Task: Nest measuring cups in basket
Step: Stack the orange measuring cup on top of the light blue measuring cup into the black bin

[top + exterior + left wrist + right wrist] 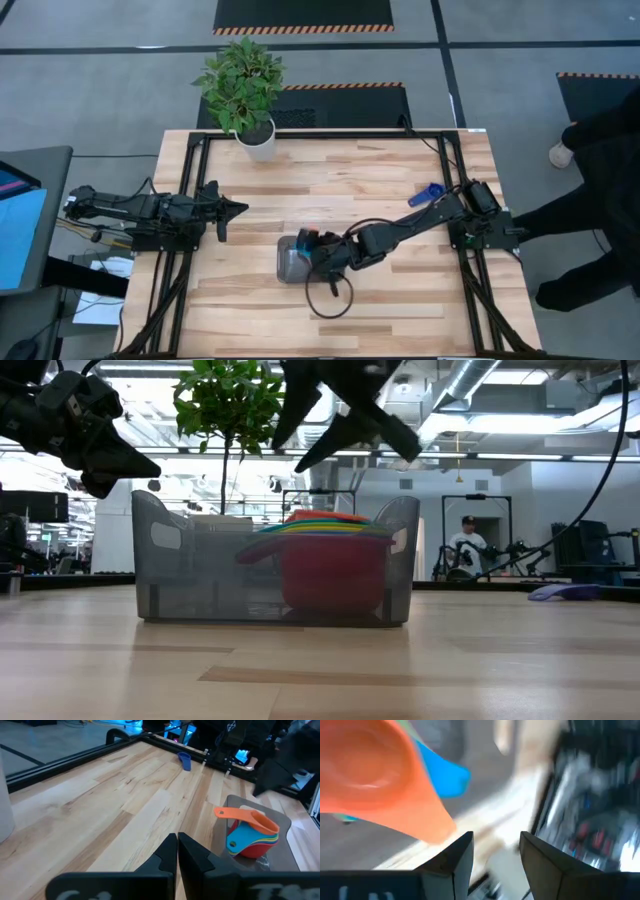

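Our right gripper (345,435) hangs just above the grey basket (160,575), fingers spread apart and holding nothing. Directly below it the nested measuring cups (252,837) sit inside the basket, orange cup (375,775) on top, red cup (335,575) at the bottom. One dark blue cup (427,194) lies apart near our right arm's base. Our left gripper (238,208) waits pinched shut, empty, left of the basket.

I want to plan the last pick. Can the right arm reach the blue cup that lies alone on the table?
Probably yes. The blue cup lies on bare wood beside the right arm, with nothing over or around it. The right end effector is open and empty above the basket.
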You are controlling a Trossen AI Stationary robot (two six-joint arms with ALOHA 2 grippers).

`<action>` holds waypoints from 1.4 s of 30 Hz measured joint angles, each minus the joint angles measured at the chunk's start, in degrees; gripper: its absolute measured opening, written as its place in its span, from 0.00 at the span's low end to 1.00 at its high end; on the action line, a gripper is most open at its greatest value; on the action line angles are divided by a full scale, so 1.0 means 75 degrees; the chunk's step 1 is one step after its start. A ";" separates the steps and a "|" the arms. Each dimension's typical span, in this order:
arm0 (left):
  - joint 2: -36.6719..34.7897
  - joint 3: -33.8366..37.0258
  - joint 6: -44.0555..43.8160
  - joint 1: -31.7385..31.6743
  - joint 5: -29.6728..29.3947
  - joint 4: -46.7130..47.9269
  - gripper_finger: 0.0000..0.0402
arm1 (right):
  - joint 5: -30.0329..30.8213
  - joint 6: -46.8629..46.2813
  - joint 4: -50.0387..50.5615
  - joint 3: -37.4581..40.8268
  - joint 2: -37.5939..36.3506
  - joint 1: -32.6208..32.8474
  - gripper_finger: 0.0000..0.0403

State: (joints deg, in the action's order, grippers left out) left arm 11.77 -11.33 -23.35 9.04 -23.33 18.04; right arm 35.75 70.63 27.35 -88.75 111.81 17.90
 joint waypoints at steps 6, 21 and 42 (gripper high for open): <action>0.0000 0.0000 0.0000 0.0000 0.0000 0.0000 0.00 | 0.0887 -0.3854 0.0464 0.0000 0.0000 -0.0292 0.41; 0.0000 0.0000 0.0002 -0.0001 0.0005 0.0006 0.00 | -0.2652 -1.2143 0.3224 -0.1205 -0.0005 -0.1104 0.25; -0.0012 0.0000 0.0003 0.0000 0.0009 0.0012 0.00 | -0.2723 -1.3436 0.2806 -0.0891 0.0554 -0.1649 0.15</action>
State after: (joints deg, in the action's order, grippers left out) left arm 11.68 -11.33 -23.33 9.04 -23.27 18.13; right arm 15.33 -30.14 48.40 -95.43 115.96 5.53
